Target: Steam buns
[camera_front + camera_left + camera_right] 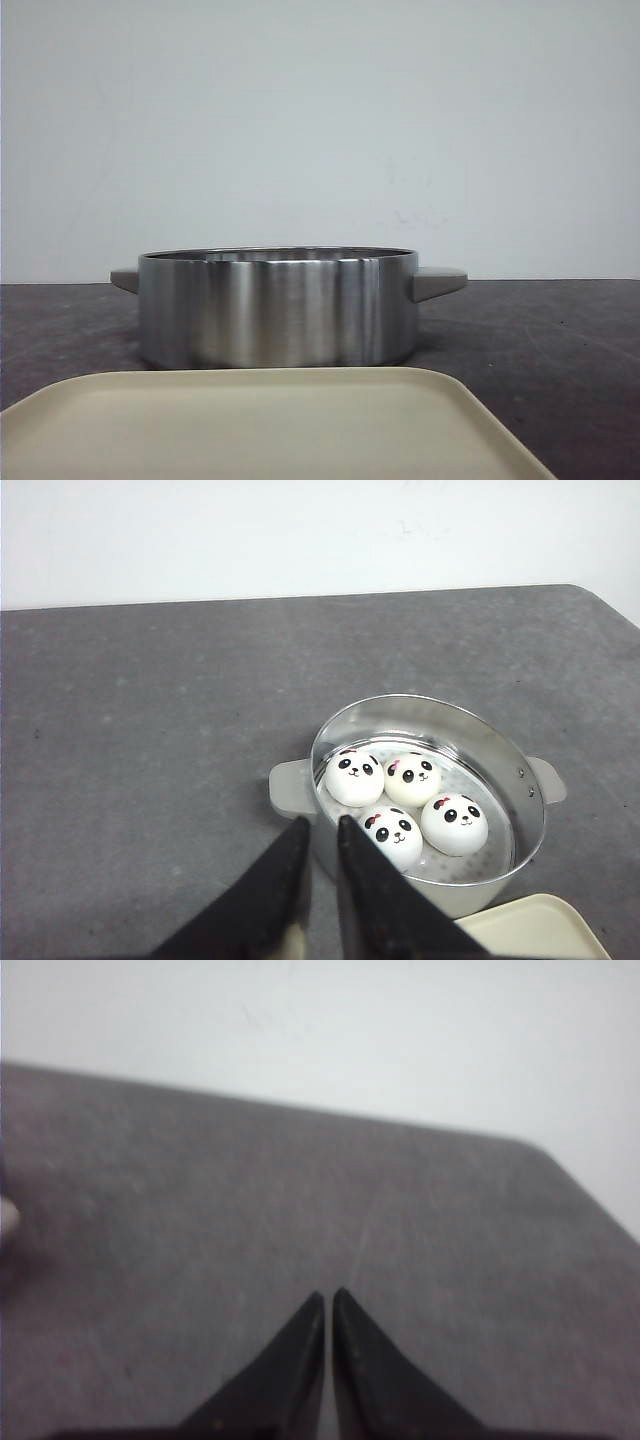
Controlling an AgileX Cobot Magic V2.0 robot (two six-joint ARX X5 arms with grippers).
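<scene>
Buns (pixel 405 800), four of them, sit together inside the steel steamer pot (pixel 520 780) on its perforated floor, glossy white domes with black panda eyes, a small nose and a smile, three of them with a touch of red by one ear. They lie in a loose cluster, just beside one another, toward the side of the pot nearest the left gripper (pixel 320 825). From the front the pot (pixel 277 308) shows only its brushed wall and two stubby grey handles, and the buns are hidden below the rim. A cream tray (pixel 260 425) lies in front of the pot on the dark grey table (pixel 560 340); its corner (pixel 535 930) also shows from the left wrist, close against the pot's base.

The left gripper hangs above the table just outside the pot's rim, its black fingers (pixel 285 880) nearly together with a narrow gap, holding nothing. The right gripper (pixel 328 1295) hovers over bare table well away from the pot, its fingers (pixel 380 1380) closed tip to tip on nothing.

No brand, label or writing can be read on the pot, the tray or the buns.
</scene>
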